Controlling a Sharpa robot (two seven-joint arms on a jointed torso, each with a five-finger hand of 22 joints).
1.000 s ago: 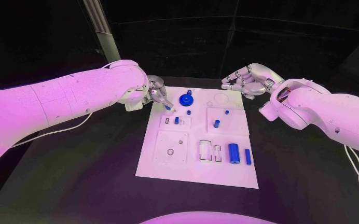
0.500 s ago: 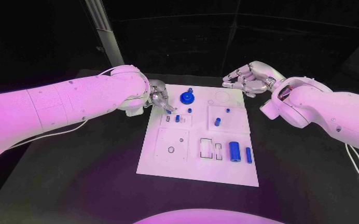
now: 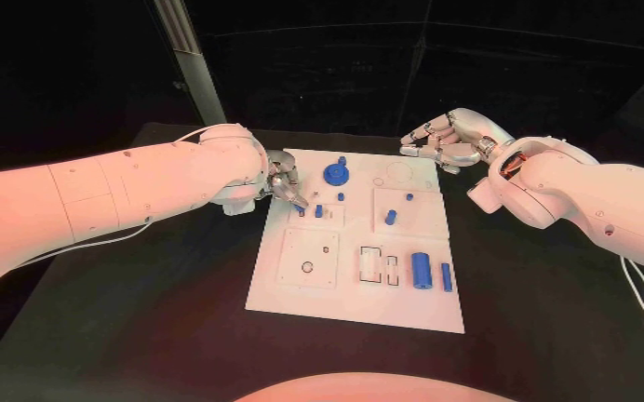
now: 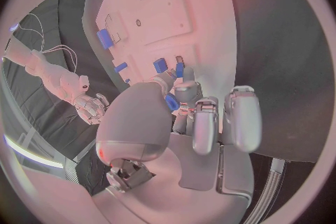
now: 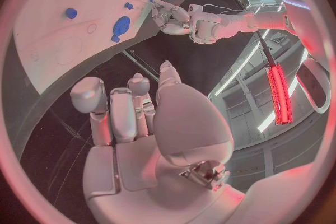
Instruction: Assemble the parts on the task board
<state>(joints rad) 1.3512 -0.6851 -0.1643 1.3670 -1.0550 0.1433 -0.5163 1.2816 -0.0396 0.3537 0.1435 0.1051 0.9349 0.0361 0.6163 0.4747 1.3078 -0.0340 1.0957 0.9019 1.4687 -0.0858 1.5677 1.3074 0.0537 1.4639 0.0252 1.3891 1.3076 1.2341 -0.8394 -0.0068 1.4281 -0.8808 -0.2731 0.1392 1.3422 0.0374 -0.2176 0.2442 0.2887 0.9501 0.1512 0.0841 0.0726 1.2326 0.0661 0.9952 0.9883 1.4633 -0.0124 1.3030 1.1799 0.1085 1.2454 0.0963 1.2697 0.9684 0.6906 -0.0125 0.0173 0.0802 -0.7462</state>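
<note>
The white task board [image 3: 315, 295] lies mid-table. On it stand a blue round disc [image 3: 336, 174], several small blue pegs such as one at the middle [image 3: 391, 218], and a large blue cylinder [image 3: 422, 272] at the near right. My left hand [image 3: 282, 184] is at the board's far left edge and pinches a small blue part [image 4: 171, 102] between thumb and finger, just above a small hole beside a blue peg. My right hand [image 3: 440, 148] hovers off the board's far right corner, fingers curled in with nothing in them.
A grey metal post [image 3: 181, 39] rises behind the table at the back left. Black tabletop [image 3: 161, 309] surrounds the board on all sides. Rectangular slots [image 3: 369, 264] are cut in the board's near middle.
My left hand has moved a little nearer along the board's left edge, with the small blue part in it. My right hand has hardly moved.
</note>
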